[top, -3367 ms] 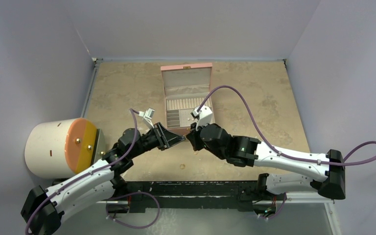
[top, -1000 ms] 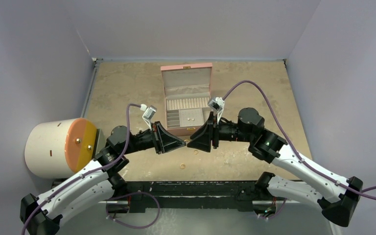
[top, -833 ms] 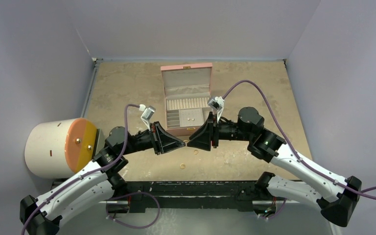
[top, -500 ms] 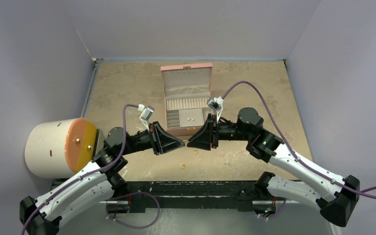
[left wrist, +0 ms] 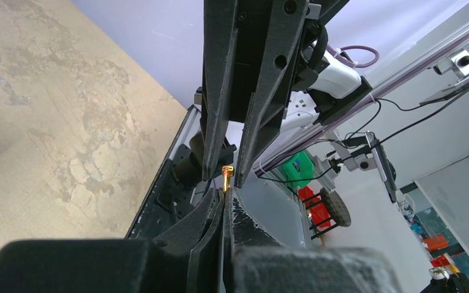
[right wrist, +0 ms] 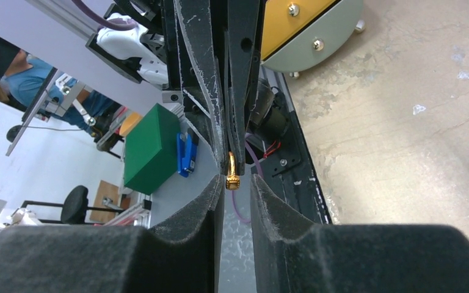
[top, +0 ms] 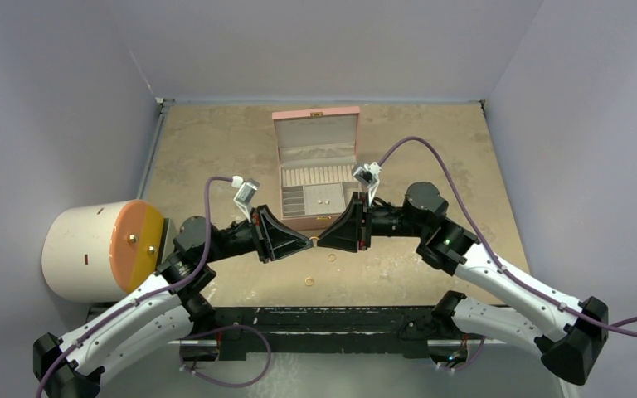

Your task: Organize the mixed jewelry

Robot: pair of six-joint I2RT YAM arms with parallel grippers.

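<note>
Over the mottled beige tabletop [top: 431, 166], my left gripper [left wrist: 226, 196] pinches a tiny gold jewelry piece [right wrist: 231, 171]; my right gripper [right wrist: 237, 183] flanks it, jaws apart.

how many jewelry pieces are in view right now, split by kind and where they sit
gold rings loose on the table: 2
small pieces in a pink box compartment: 2
gold piece pinched in the left tool: 1
total: 5
</note>
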